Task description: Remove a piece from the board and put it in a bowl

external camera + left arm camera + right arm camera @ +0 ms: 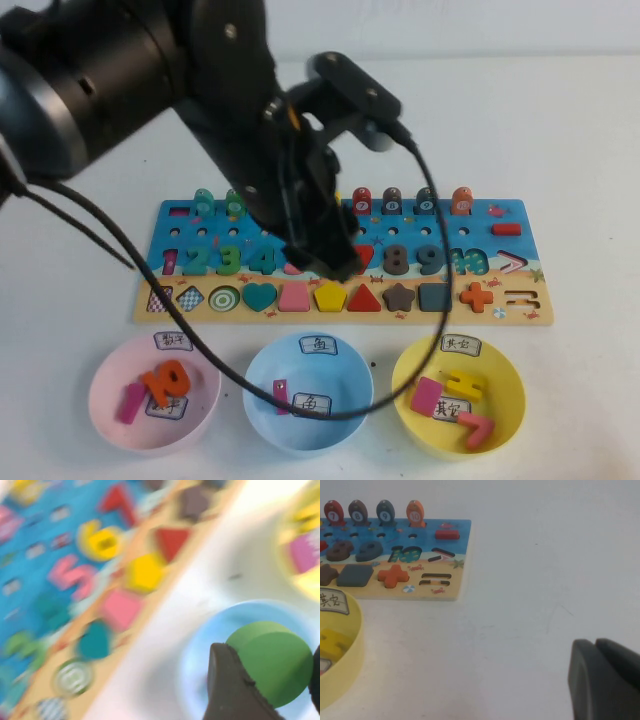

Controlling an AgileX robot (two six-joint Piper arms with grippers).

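Observation:
My left gripper (335, 262) hangs over the middle of the blue and tan board (440, 225). In the left wrist view it (270, 680) is shut on the green round disc (272, 662), held in the air with the light blue bowl (210, 645) behind it. The disc is hidden in the high view. The yellow bowl (505, 400) stands at the front right and holds pink, yellow and red pieces; it also shows in the right wrist view (350, 645). My right gripper (600, 675) is shut and empty over bare table to the right of the board.
A pink bowl (105, 400) with orange and pink pieces stands front left; the light blue bowl (345, 395) with one pink piece is in the middle. The board's round socket (224, 298) shows rings. A black cable (440, 290) loops over the board and the blue bowl.

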